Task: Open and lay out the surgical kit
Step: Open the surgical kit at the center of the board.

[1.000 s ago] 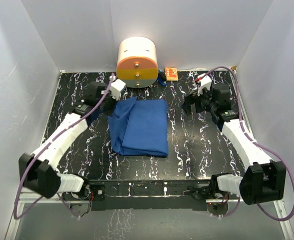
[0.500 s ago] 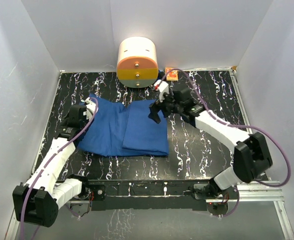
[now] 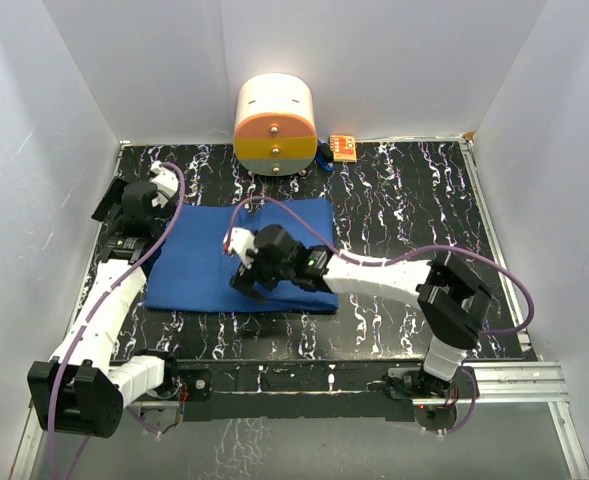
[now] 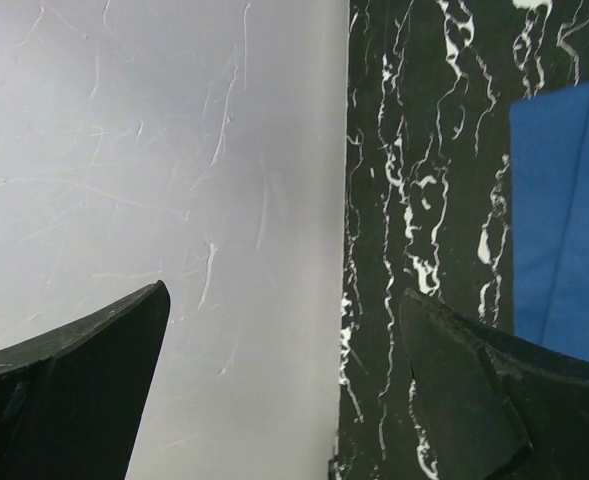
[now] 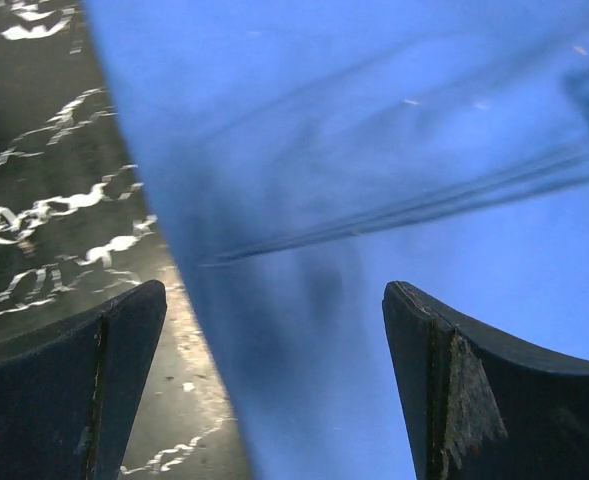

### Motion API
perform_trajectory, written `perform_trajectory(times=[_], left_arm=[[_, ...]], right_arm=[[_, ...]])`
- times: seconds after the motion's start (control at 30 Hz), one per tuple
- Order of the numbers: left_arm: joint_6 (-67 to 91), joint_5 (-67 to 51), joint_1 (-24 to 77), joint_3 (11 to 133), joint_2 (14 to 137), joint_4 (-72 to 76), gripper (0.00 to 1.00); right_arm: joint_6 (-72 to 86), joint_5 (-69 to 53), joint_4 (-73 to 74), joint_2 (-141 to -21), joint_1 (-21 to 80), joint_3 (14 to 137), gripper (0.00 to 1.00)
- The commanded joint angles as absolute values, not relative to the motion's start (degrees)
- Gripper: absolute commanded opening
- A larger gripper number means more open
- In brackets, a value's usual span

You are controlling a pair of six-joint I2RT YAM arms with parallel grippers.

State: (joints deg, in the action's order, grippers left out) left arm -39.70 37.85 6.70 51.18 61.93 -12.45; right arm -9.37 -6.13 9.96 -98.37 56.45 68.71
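Since the earlier frames the left arm has pulled back toward the far left corner and let go of the flap. The right arm has swung in from the cloth's right edge to a position over its middle, and the royal-blue cloth wrap [image 3: 199,265] has spread into a wider, flatter rectangle. The wrap lies on the black marbled counter [image 3: 404,215]. Its left portion is a single smooth layer, and its right portion is a thicker folded panel with a straight fold edge. The contents are covered. The left gripper [image 3: 114,205] has its jaws wide apart with nothing between them. In the left wrist view [image 4: 284,330] only the white wall and bare counter show in the gap, and the cloth [image 4: 564,220] lies off to the right of the jaws, apart from them. The right gripper [image 3: 249,280] also has its jaws spread wide and clamps nothing. In its wrist view [image 5: 274,300] the cloth [image 5: 374,150] fills most of the gap beneath the jaws, creased by faint diagonal folds, with its edge running down beside the finger on the left of that view. The fingertips do not touch the fabric.
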Motion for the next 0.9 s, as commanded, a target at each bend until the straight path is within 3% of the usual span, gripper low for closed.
perform_trajectory(times=[0.0,0.23,0.43,0.57,0.73,0.87], left_arm=[[-32.13,32.68,5.14,54.88,63.68,-16.05,0.99],[-24.05,24.07,3.36,57.29,65.04,-21.8,0.99],[-21.59,20.19,2.4,58.29,65.22,-23.47,0.99],[-20.38,17.17,1.64,58.18,65.01,-24.2,0.98],[-20.36,16.61,1.21,57.4,64.7,-24.02,0.98],[-20.07,15.32,0.69,57.11,64.02,-24.25,0.98]], right_arm=[[-12.33,-0.04,9.67,-97.52,62.56,69.41,0.89],[-15.47,4.75,12.2,-103.12,64.73,72.32,0.76],[-18.02,11.84,13.27,-106.73,64.86,73.55,0.75],[-17.95,9.94,13.32,-106.59,64.86,73.56,0.65],[-17.97,8.29,14.21,-105.46,64.86,73.91,0.63],[-18.36,8.63,14.23,-104.84,64.65,74.47,0.5]])
